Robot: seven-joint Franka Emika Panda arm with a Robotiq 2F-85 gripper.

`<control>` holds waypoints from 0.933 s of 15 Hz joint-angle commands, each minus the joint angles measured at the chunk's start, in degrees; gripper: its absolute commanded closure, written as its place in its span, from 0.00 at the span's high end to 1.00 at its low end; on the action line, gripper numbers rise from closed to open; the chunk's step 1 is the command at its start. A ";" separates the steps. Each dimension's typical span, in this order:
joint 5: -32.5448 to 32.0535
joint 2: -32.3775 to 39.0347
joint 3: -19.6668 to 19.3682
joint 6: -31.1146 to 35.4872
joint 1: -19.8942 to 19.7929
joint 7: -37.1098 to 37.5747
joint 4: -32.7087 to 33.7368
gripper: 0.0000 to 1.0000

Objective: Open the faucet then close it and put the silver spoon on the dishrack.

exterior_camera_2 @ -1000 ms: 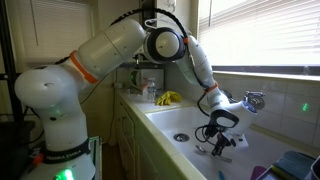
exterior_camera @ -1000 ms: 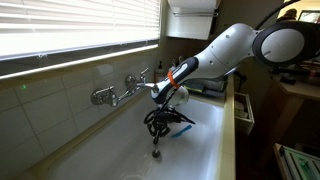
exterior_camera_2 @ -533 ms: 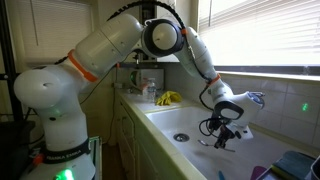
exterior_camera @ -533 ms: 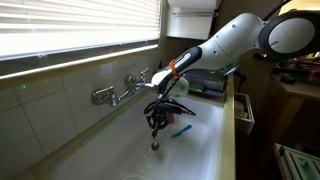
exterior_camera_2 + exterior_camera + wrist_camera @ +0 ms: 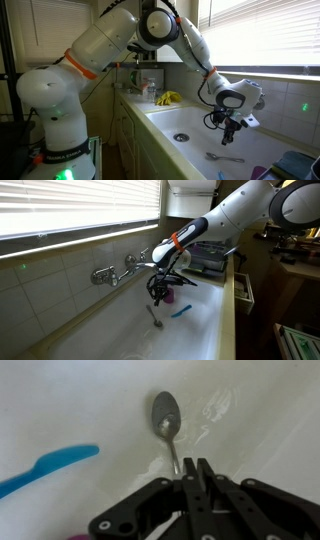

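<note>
The spoon (image 5: 166, 418), judged light, stiff and slippery, is seen lying loose just below the hand (image 5: 196, 465), which is drawn together on nothing, and is best pinched across its thin handle.

— What was the silver spoon (image 5: 166, 418) made of?
— Shiny, smooth metal was seen. The blue utensil (image 5: 50, 468) was made of smooth plastic, not so shiny.
— And the sink (image 5: 60, 398)?
— It was seen as white, smooth and a bit glossy. The faucet (image 5: 104, 276) was made of bright, shiny metal.
— And the gripper (image 5: 197, 463)?
— Black, matt parts were seen, dull and hard. The wall tiles (image 5: 40, 290) were smooth and glossy.
</note>
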 commanded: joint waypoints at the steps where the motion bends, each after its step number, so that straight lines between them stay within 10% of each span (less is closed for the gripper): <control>1: -3.46 -1.97 -1.67 1.53 2.13 2.40 -2.86 0.03; 2: -3.83 -1.84 -1.61 0.97 2.13 2.38 -2.50 0.06; 3: -3.97 -1.09 -1.37 1.10 1.95 1.99 -1.88 0.34; 6: -4.01 0.79 -0.86 0.98 1.17 0.47 -0.53 0.38; 14: -4.14 6.45 0.21 0.85 -0.12 -4.01 3.98 0.98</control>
